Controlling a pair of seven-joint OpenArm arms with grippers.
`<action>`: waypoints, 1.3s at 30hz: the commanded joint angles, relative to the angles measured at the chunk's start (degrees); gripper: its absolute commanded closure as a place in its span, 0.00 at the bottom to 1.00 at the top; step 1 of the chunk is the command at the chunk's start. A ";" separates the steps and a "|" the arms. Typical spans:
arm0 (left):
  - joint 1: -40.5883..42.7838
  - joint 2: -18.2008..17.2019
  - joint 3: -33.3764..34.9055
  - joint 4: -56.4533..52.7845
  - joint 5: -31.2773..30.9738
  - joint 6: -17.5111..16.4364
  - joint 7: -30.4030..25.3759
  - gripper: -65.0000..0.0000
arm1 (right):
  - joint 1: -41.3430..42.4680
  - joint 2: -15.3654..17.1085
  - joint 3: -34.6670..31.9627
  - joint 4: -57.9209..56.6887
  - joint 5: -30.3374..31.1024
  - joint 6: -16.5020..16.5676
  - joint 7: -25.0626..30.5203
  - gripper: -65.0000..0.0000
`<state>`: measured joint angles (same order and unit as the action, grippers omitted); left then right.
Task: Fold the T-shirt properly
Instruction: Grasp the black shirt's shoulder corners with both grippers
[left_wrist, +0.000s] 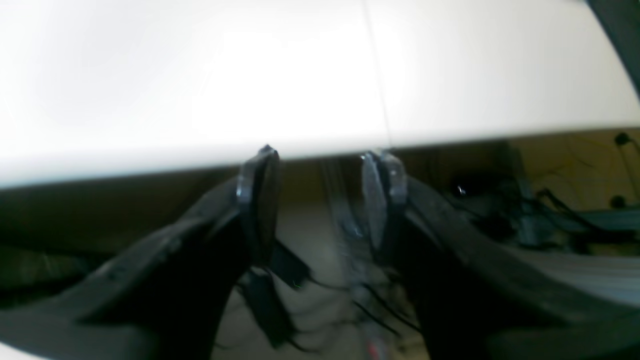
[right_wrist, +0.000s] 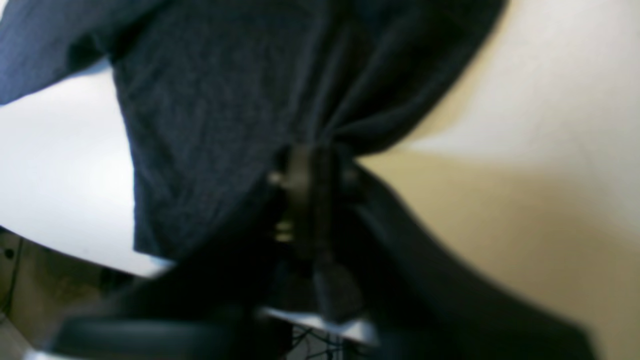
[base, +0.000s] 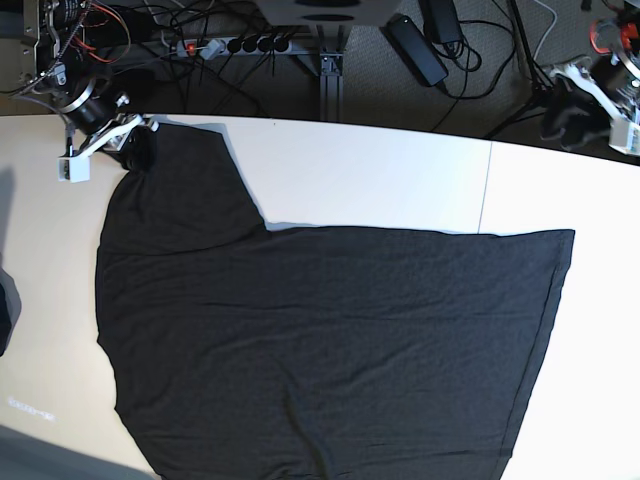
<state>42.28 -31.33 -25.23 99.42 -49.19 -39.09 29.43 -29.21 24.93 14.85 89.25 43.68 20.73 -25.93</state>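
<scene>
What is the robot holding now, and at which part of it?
The right jaws hold the black T-shirt near the outer end of its one spread sleeve; the left jaws stand open, holding nothing.

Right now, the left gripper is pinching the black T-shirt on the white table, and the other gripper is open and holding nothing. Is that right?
Not quite: it's the right gripper that is pinching the black T-shirt on the white table, as the right wrist view shows. The other one is open and holding nothing.

The white desk (left_wrist: 300, 75) is very bright, almost without detail; both wrist views are blurred, especially near the jaws.
</scene>
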 joint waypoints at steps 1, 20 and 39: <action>-0.85 -1.88 -0.72 0.68 -0.76 -0.91 -0.90 0.53 | -0.48 0.63 -0.09 0.15 -2.01 2.64 -2.10 1.00; -33.75 -6.36 8.59 -41.86 -6.75 -0.15 0.39 0.53 | -0.50 0.61 -0.09 0.15 -6.21 2.62 -2.12 1.00; -40.52 -0.74 24.15 -44.65 -2.43 -0.13 2.64 0.65 | -0.52 0.61 -0.09 0.15 -6.21 2.64 -2.16 1.00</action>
<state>0.62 -32.12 -1.91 55.37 -56.55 -40.36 25.74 -29.19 24.93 14.79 89.41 39.33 21.28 -25.56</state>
